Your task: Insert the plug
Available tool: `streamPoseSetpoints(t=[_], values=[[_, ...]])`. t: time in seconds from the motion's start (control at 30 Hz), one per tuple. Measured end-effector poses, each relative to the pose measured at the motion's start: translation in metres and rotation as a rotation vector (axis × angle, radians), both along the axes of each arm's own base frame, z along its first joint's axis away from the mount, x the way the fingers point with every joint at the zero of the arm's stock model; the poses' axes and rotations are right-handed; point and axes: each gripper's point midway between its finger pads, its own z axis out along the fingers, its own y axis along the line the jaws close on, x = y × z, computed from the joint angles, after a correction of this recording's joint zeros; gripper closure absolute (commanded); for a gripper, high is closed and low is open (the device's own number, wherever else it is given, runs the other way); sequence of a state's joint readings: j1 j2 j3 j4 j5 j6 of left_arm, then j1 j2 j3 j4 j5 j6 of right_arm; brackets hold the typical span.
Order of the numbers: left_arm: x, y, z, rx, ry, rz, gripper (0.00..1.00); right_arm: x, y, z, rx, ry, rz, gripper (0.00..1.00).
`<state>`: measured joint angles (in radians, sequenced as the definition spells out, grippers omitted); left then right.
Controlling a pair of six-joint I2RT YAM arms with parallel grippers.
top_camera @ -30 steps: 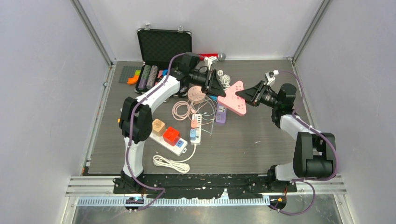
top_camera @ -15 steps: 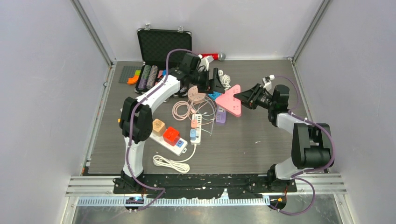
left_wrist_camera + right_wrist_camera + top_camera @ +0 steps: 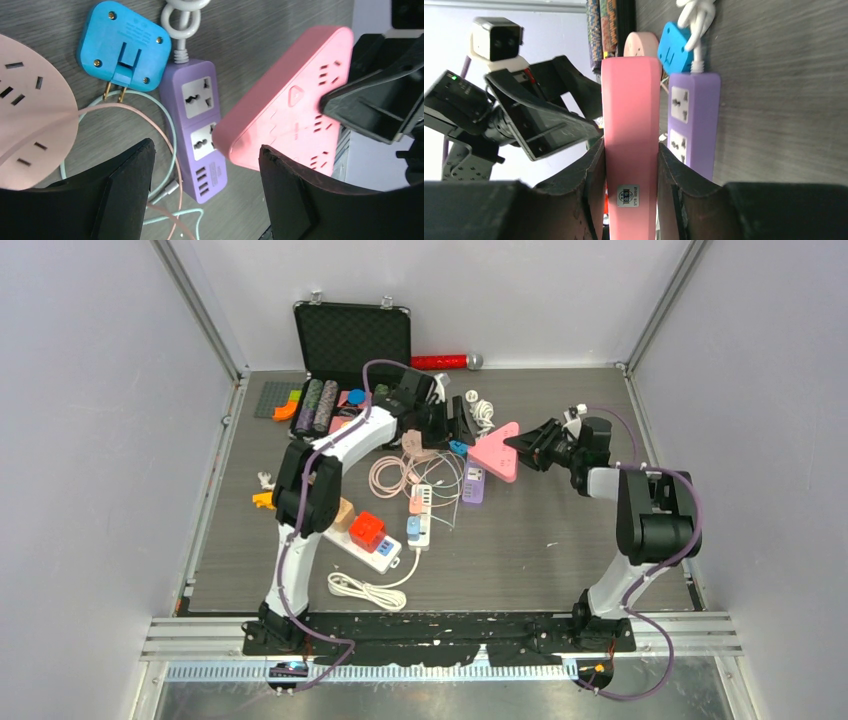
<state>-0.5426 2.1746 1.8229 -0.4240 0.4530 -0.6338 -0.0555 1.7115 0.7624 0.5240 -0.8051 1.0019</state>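
at the far middle of the table (image 3: pixel 560 540), the right gripper (image 3: pixel 630 162) is clamped on the tilted pink power strip (image 3: pixel 292 117) — the left gripper (image 3: pixel 205 155) hangs wide open, empty, over the purple strip (image 3: pixel 197 120) — the blue plug (image 3: pixel 122 47) lies flat just left of it.

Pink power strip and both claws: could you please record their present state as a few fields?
pink power strip: tilted, clamped by its broad faces
right claw: shut on the pink power strip
left claw: open, empty, above the purple power strip
purple power strip: flat on the table, visible sockets empty
blue adapter: loose beside the purple power strip, unplugged
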Motion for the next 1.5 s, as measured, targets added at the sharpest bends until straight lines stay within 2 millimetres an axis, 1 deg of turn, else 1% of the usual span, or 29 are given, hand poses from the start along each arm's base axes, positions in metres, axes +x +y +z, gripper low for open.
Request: streamPoseSetpoints(t=[0.1,0.23,0.37,0.53,0.63,0.87,0.93,1.0,1.03,1.07,1.1,1.13,1.17,1.23,1.3,1.4,1.5], values=[[0.004,-0.003,-0.02,0.007,0.043,0.017,0.28,0.013,-0.004,-0.008,0.001,0.014,-0.018,0.95],[0.007,-0.005,-0.035,0.008,0.076,0.034,0.28,0.023,-0.006,-0.018,0.005,0.034,-0.031,0.95],[0.007,-0.006,-0.037,0.002,0.087,0.046,0.27,0.028,-0.006,-0.026,0.017,0.053,-0.034,0.95],[0.009,-0.007,-0.037,-0.003,0.088,0.05,0.27,0.031,-0.006,-0.028,0.019,0.05,-0.035,0.95],[0.008,-0.008,-0.04,-0.003,0.097,0.055,0.26,0.033,-0.007,-0.038,0.014,0.065,-0.035,0.95],[0.009,-0.01,-0.046,0.006,0.103,0.068,0.25,0.034,-0.007,-0.04,0.014,0.058,-0.023,0.95],[0.009,-0.01,-0.048,0.013,0.102,0.072,0.23,0.034,-0.006,-0.04,0.011,0.054,-0.018,0.92],[0.01,-0.01,-0.052,0.02,0.102,0.077,0.23,0.034,-0.006,-0.041,0.002,0.046,-0.01,0.86],[0.009,-0.011,-0.053,0.021,0.104,0.079,0.23,0.034,-0.006,-0.041,-0.003,0.044,-0.007,0.79],[0.01,-0.012,-0.053,0.017,0.101,0.079,0.23,0.034,-0.006,-0.041,-0.009,0.042,-0.002,0.74],[0.012,-0.013,-0.053,0.015,0.098,0.083,0.23,0.034,-0.006,-0.041,-0.012,0.041,0.0,0.68],[0.013,-0.014,-0.052,0.012,0.097,0.087,0.24,0.035,-0.006,-0.042,-0.021,0.04,0.008,0.64],[0.014,-0.015,-0.052,0.009,0.096,0.09,0.25,0.035,-0.007,-0.041,-0.031,0.036,0.015,0.58],[0.016,-0.017,-0.053,0.003,0.094,0.093,0.3,0.036,-0.007,-0.042,-0.045,0.033,0.023,0.53],[0.018,-0.019,-0.053,-0.004,0.089,0.095,0.37,0.037,-0.009,-0.044,-0.069,0.032,0.024,0.5],[0.019,-0.021,-0.052,-0.005,0.082,0.092,0.48,0.034,-0.015,-0.057,-0.106,0.071,0.009,0.49],[0.018,-0.026,-0.05,-0.014,0.068,0.075,0.49,0.031,-0.019,-0.065,-0.125,0.1,-0.001,0.48]])
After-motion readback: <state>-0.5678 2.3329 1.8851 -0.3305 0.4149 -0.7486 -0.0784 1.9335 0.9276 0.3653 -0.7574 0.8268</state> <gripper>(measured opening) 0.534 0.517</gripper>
